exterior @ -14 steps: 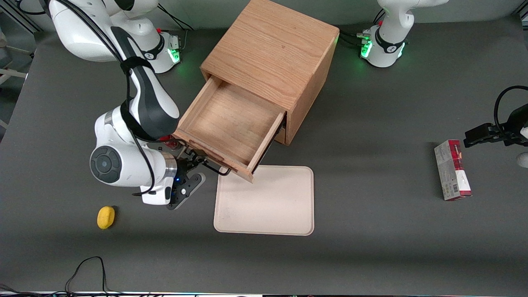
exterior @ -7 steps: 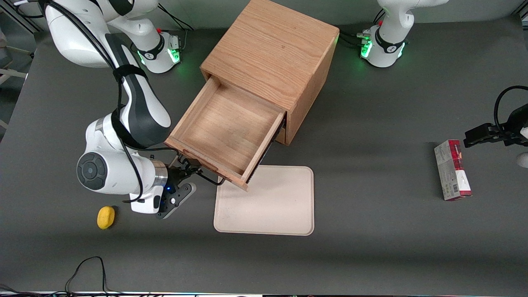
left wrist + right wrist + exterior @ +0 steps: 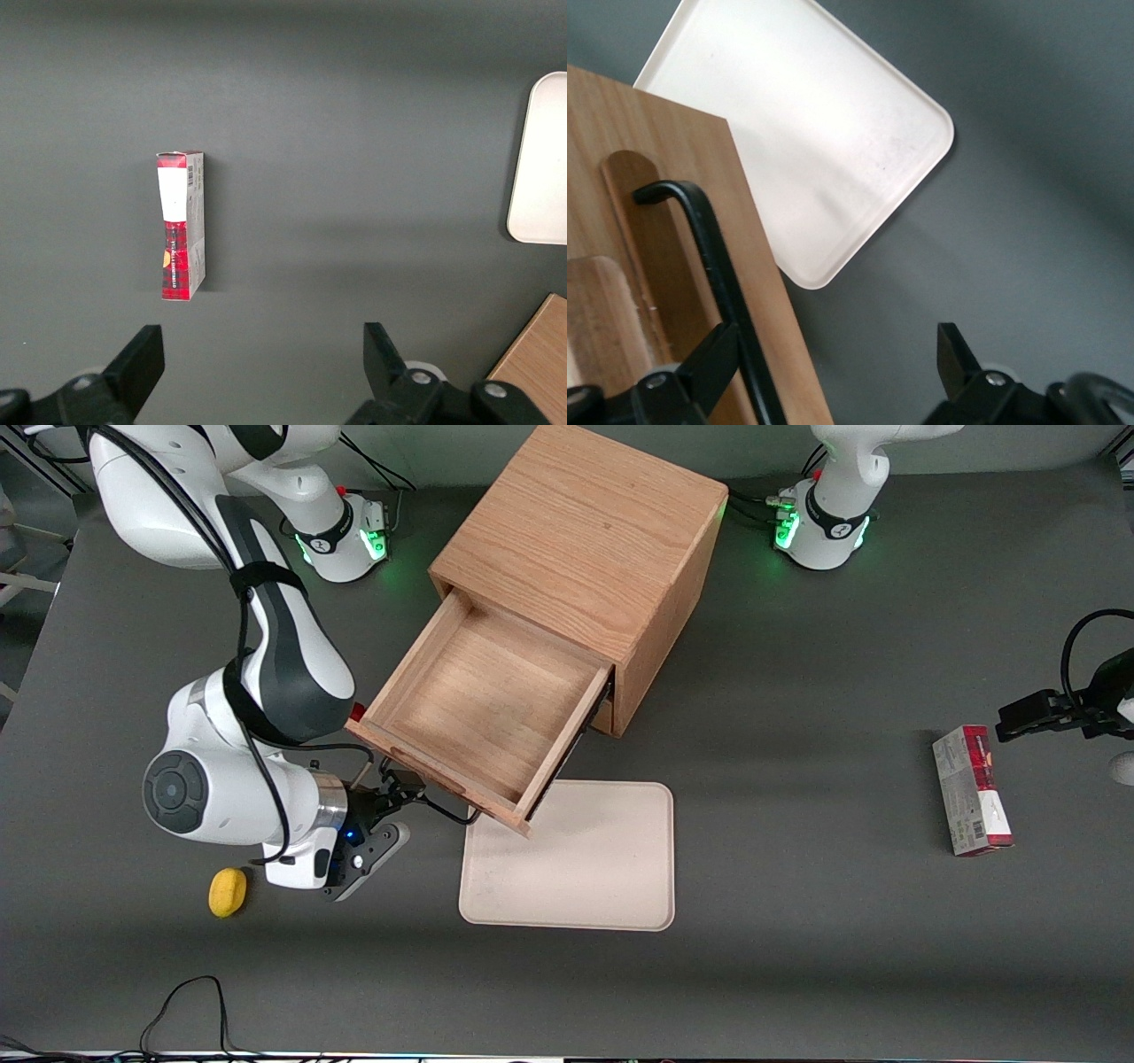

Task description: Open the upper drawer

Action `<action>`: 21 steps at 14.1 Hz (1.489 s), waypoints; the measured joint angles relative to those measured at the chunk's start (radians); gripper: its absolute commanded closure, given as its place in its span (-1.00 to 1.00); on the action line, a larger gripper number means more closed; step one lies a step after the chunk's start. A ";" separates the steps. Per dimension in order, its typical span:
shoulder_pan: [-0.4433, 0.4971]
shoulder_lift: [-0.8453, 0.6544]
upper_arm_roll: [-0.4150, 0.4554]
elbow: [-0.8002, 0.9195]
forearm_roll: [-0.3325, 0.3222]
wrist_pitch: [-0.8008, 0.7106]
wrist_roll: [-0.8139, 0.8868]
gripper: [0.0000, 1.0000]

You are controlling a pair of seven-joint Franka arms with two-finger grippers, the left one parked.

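Here's the upper drawer (image 3: 478, 700), mid-frame in the front view, and it's pulled well out of the oak cabinet (image 3: 585, 531). It's a shallow wooden box with a bare, pale oak floor and nothing lying in it. Its front corner overhangs the upper edge of the cream tray (image 3: 576, 859), which sits nearer the camera on the dark grey table (image 3: 797, 974).

The long black wire handle (image 3: 447, 810) runs along the drawer's front face, and the gripper (image 3: 396, 781) is right there at it, low in front of the drawer on the working arm's side.

The front view doesn't settle the grip, so over to the right wrist camera. There the gripper (image 3: 837, 335) has its fingers spread wide and clamps nothing. The black handle (image 3: 713, 257) passes just inside one finger (image 3: 709, 363), between the two, and I can't tell whether it touches. That close view also shows the routed recess in the wood under the handle, and the tray (image 3: 806, 133) below the drawer front.

Only the front camera catches a small yellow rounded object (image 3: 228, 891) on the table beside the working arm's wrist.

The left wrist camera adds the red and white carton (image 3: 182, 230) lying flat on the table, plus one rim of the tray (image 3: 540, 159). In the front view that carton (image 3: 970, 788) sits toward the parked arm's end.
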 measured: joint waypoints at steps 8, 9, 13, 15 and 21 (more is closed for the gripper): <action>-0.075 -0.098 -0.014 0.025 -0.006 -0.164 -0.007 -1.00; -0.075 -0.143 -0.025 0.006 -0.019 -0.185 -0.007 -1.00; -0.075 -0.354 -0.100 -0.218 -0.093 -0.208 0.123 -1.00; -0.076 -0.453 -0.126 -0.360 -0.151 -0.198 0.209 -1.00; -0.076 -0.658 -0.185 -0.589 -0.174 -0.086 0.252 -1.00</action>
